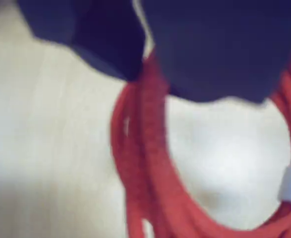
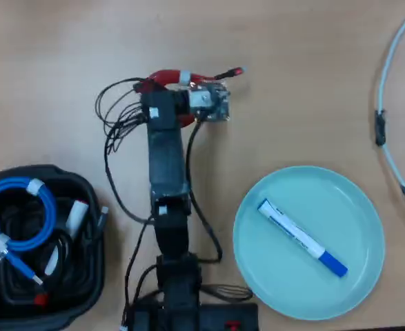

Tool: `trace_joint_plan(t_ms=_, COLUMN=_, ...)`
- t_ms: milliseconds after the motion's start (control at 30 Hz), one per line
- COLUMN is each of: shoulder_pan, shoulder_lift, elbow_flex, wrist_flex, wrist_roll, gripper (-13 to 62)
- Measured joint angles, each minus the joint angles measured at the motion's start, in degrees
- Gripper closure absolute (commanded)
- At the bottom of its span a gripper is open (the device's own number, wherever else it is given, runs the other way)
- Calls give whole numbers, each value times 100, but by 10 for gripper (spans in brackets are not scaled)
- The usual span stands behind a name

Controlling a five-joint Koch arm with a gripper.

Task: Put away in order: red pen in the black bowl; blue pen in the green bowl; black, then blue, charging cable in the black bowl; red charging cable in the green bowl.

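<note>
Gripper (image 1: 147, 59) is down over the red cable (image 1: 150, 163) on the table (image 1: 46, 148), jaws straddling 1 side of the coil; they pinch it. Blue pen (image 2: 303, 238) lies in the green bowl (image 2: 357, 289). Black bowl (image 2: 85, 303) holds the red pen (image 2: 72, 219) and the blue cable (image 2: 19, 207).
</note>
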Motion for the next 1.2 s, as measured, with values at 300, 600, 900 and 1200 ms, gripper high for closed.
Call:
trace_joint_plan(t_ms=300, shoulder_pan=1652, shoulder_lift=1731, elbow_flex=1907, wrist_flex=97, wrist_roll=378, gripper=562)
trace_joint_plan(t_ms=600, shoulder_pan=3612, shoulder_lift=2435, elbow_flex=2804, wrist_flex=105, wrist_roll=360, gripper=562)
trace_joint_plan(t_ms=900, shoulder_pan=5959, shoulder_lift=2461, elbow_flex=3577, wrist_flex=97, wrist_roll=-448, gripper=562)
trace_joint_plan(t_ms=1200, shoulder_pan=6530, shoulder_lift=2399, elbow_flex=4034, wrist_flex=-185, wrist_roll=-457, gripper=562)
